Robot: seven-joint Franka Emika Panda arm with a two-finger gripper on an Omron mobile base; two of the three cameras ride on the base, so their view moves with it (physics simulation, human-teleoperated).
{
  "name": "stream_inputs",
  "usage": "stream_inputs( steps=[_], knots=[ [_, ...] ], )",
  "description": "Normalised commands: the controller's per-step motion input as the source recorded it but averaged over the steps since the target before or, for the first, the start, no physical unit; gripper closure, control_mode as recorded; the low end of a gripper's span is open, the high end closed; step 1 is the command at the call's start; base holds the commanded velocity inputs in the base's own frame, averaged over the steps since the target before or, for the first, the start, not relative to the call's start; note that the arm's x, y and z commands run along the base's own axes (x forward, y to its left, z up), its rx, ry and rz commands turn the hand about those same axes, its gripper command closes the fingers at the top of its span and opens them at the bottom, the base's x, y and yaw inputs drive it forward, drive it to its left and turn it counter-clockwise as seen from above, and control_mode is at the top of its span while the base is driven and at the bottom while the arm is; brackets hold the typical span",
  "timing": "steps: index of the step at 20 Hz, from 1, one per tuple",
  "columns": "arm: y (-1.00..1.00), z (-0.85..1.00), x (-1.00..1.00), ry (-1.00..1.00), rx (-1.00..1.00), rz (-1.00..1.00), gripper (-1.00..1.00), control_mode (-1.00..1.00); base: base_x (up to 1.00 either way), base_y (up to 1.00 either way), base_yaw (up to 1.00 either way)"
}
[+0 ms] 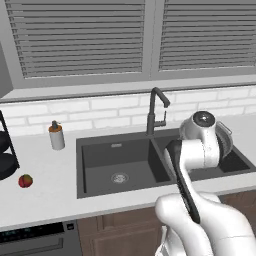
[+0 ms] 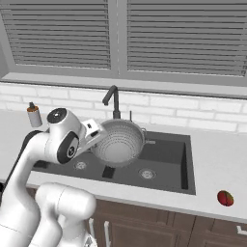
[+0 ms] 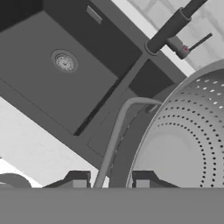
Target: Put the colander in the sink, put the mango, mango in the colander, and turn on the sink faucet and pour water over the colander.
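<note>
The colander point(image 2: 118, 143) is gripped by its handle in the closed hand point(image 3: 110, 183) and held over the sink point(image 2: 166, 169). Lowering into a basin, then release, is required next.

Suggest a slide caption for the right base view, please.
Gripper holding the colander over the sink, a mango waiting on the counter.

window: grey slatted blinds point(image 1: 80, 37) | wall: white brick tiles point(image 1: 100, 112) | counter point(image 1: 45, 190): pale, possibly stone | cabinets point(image 2: 159, 231): brown wood
</note>
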Motion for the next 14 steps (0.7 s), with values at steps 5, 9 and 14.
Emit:
stream_inputs(
  steps=[5, 9, 14],
  knots=[
    [0.83, 0.08, 0.0, 0.0, 0.02, 0.0, 1.0, -1.0, 0.0, 0.0, 0.0],
    [0.83, 0.0, 0.0, 0.01, 0.02, 0.0, 1.0, -1.0, 0.0, 0.0, 0.0],
    [0.84, 0.0, 0.13, 0.02, 0.0, 0.0, 1.0, -1.0, 0.0, 0.0, 0.0]
  ],
)
